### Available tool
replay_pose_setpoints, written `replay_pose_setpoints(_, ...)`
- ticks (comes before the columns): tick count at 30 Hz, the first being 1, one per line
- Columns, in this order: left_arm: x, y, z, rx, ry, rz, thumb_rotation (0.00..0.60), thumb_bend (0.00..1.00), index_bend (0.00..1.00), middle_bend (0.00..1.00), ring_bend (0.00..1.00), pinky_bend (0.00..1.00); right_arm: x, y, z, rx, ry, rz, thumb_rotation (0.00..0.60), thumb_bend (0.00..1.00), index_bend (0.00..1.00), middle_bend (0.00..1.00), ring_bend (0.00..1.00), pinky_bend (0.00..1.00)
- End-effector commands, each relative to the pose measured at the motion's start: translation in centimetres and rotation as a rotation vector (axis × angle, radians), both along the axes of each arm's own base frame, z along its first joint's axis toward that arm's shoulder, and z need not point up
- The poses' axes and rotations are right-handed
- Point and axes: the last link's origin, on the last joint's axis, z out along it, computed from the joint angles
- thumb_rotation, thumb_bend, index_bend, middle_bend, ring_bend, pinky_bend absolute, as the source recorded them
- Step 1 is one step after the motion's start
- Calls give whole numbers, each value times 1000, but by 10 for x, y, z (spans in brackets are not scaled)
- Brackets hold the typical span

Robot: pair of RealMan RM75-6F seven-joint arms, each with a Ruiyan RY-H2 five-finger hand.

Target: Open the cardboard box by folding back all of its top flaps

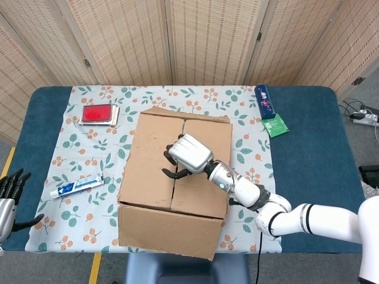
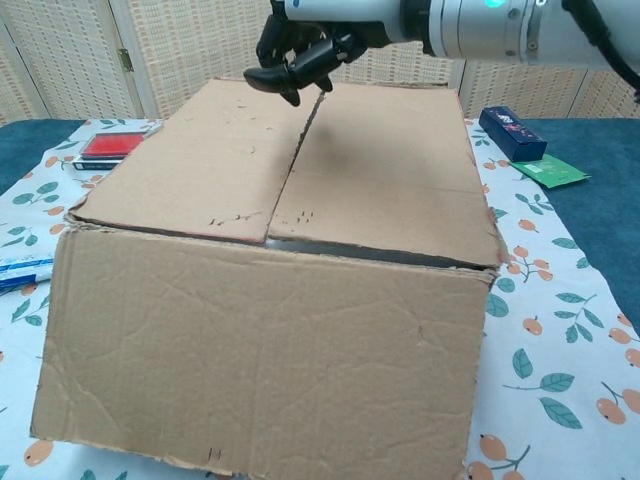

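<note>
The brown cardboard box (image 1: 148, 177) (image 2: 260, 340) stands in the middle of the table with both top flaps lying flat and meeting at a centre seam (image 1: 178, 136) (image 2: 290, 170). My right hand (image 1: 188, 155) (image 2: 300, 55) hovers over that seam near the box's middle. Its fingers are curled down and inward, and their tips hang well above the cardboard at the seam; nothing is held in them. My left hand (image 1: 9, 195) is off the table's near left corner, far from the box, with fingers spread and holding nothing.
A red flat case (image 1: 96, 113) (image 2: 110, 146) lies at the back left, and a toothpaste tube (image 1: 77, 186) sits left of the box. A blue carton (image 1: 265, 100) (image 2: 512, 133) and a green packet (image 1: 275, 125) (image 2: 550, 170) lie at the back right.
</note>
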Motion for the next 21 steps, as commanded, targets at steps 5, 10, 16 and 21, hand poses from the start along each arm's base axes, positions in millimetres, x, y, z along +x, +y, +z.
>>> replay_pose_setpoints(5,-1,0,1,3,-4,3,600,135,0,37,41,0,-8,3,-10,28,60,44,203,498,621,549,610,445)
replay_pose_setpoints(10,-1,1,1,0,-2,4,600,135,0,37,41,0,-7,4,-17,31,87,76,202,498,621,549,613,443)
replay_pose_setpoints(16,-1,0,2,5,-6,5,600,135,0,37,41,0,-5,3,-24,28,101,90,203,498,621,549,600,441)
replay_pose_setpoints(21,-2,0,3,8,-7,5,600,135,0,37,41,0,-7,1,-26,24,107,90,201,498,621,548,594,441)
